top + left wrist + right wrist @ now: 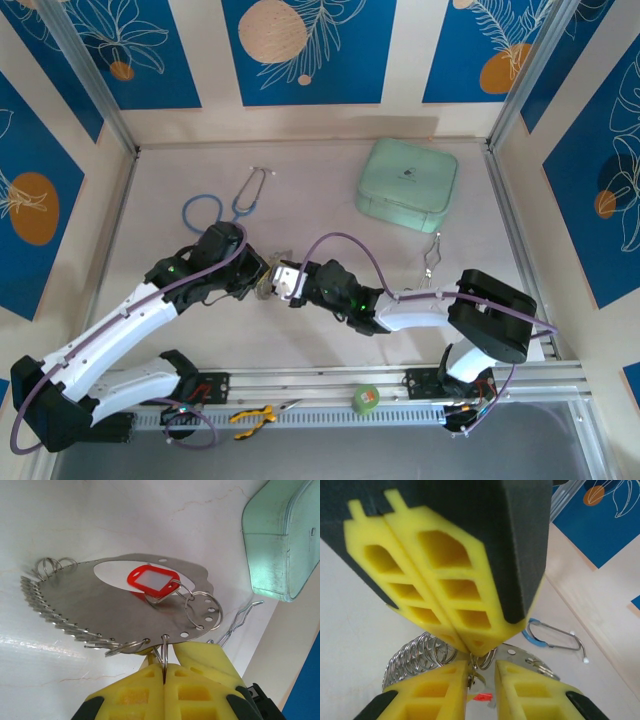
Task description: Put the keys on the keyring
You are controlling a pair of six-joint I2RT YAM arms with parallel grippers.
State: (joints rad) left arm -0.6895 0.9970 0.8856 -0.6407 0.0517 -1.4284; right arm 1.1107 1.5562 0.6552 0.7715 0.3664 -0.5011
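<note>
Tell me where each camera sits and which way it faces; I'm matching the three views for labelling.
Top external: above and behind the arms, looking down on the pale table; left gripper and right gripper meet mid-table.
Left wrist: low, looking past its own shut yellow fingers across the flat silver metal keyring plate toward the mint-green case.
Right wrist: close, facing the left gripper; its own yellow fingers at the bottom.
Shared: top and right wrist both show the blue stethoscope.
</note>
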